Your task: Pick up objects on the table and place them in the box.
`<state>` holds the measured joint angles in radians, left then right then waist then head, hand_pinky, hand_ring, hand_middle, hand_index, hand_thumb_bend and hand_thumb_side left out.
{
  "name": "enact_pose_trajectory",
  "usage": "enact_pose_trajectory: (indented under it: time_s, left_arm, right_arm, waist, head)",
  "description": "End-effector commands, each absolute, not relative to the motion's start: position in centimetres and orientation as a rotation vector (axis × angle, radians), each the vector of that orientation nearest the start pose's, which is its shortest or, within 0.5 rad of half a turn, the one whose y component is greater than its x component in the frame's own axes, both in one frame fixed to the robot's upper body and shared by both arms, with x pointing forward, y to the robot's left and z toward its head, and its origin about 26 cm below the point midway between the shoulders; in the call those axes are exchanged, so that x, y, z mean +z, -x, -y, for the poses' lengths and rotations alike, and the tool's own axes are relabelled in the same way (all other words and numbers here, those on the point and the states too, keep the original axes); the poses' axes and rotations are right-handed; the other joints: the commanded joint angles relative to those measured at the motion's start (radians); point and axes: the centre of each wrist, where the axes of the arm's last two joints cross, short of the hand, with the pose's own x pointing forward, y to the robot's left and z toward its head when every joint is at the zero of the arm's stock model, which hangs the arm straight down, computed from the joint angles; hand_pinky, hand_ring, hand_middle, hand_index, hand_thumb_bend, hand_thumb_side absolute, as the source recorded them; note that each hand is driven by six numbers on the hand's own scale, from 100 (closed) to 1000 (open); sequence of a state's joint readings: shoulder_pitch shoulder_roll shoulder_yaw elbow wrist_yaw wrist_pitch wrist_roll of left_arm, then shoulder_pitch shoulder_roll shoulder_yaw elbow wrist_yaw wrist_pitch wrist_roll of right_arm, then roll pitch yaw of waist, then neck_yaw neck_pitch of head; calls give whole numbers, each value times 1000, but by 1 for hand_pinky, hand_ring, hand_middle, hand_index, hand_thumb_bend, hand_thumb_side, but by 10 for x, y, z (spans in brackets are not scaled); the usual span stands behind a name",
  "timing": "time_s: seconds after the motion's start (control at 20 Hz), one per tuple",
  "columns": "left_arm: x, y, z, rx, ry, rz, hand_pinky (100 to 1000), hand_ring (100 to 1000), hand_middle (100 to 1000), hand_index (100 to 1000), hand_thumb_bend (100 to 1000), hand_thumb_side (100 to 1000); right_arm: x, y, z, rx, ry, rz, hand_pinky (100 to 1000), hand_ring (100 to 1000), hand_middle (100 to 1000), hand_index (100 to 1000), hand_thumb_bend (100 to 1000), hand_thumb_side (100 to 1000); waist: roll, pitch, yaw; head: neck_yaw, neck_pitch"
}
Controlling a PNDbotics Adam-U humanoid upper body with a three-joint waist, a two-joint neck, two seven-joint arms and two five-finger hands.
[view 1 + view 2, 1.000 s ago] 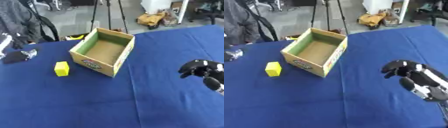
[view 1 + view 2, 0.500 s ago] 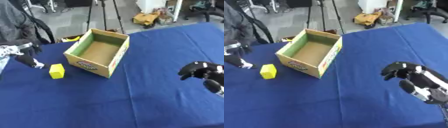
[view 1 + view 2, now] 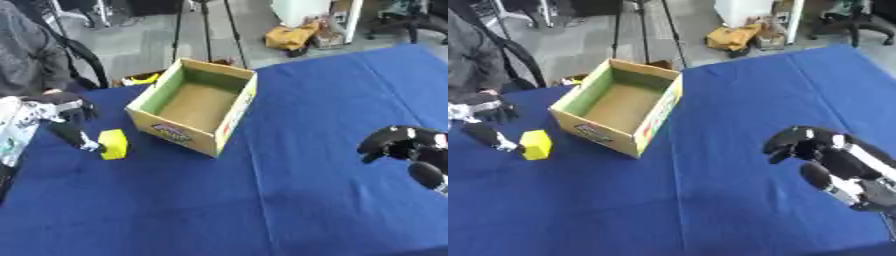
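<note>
A yellow block (image 3: pixel 113 144) lies on the blue table (image 3: pixel 262 200), just left of the open cardboard box (image 3: pixel 194 113), whose inner walls are green and which holds nothing I can see. My left hand (image 3: pixel 66 121) comes in from the left edge; a dark finger (image 3: pixel 80 141) stretches down to the block's left side and looks to be touching it. The hand is open and not wrapped round the block. My right hand (image 3: pixel 808 146) hovers over the table at the right, well away from the box, fingers curled with nothing in them.
The table's far edge runs just behind the box. Beyond it stand tripod legs (image 3: pixel 208 30), a yellow bag (image 3: pixel 296 36) on the floor and a chair (image 3: pixel 79 60). A person in grey (image 3: pixel 26 55) sits at the far left.
My left hand has moved in from the left edge to the yellow block's left side. The camera has shifted a little. The right hand has stayed about where it was.
</note>
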<state>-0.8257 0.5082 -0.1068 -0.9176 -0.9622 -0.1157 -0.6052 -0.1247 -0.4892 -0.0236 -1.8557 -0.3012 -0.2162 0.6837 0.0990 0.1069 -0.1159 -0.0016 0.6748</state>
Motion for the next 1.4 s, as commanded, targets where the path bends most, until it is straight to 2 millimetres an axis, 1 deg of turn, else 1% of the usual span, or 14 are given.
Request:
enact_pose_trajectory:
  time_s: [0.05, 0.2, 0.4, 0.65, 1.15, 1.4]
  left_arm:
    - [165, -463, -336, -1484, -838, 1018, 739, 695, 676, 815, 593, 380]
    - [158, -463, -333, -1482, -856, 1021, 742, 698, 678, 815, 583, 371]
    - [155, -464, -329, -1481, -901, 1044, 753, 705, 683, 818, 549, 362]
    - [150, -464, -325, -1479, -946, 1074, 759, 709, 686, 819, 535, 355]
    - [135, -462, -326, -1497, -883, 1056, 756, 694, 662, 810, 510, 346]
    - [131, -461, -325, -1490, -867, 1058, 747, 673, 638, 795, 479, 337]
  right_arm:
    - [150, -295, 325, 1032, -339, 1984, 718, 787, 743, 796, 290, 585]
    - [150, -295, 325, 1034, -336, 1984, 718, 787, 742, 796, 289, 586]
    - [151, -295, 324, 1037, -337, 1987, 718, 787, 742, 796, 289, 586]
    - [151, -295, 324, 1037, -336, 1989, 719, 787, 742, 796, 288, 586]
    - [152, -296, 323, 1042, -337, 1990, 719, 787, 742, 797, 287, 587]
    - [153, -296, 323, 1047, -335, 1993, 719, 787, 742, 797, 286, 588]
  waist:
    - [-3, -8, 0]
    - [-2, -4, -2]
    - [-2, 0, -5]
    - [-2, 2, -7]
    - [0, 6, -15]
    - [2, 12, -18]
  head:
    - [5, -12]
    - [7, -14]
    - [8, -18]
    - [7, -20]
    - [9, -22]
    - [9, -25]
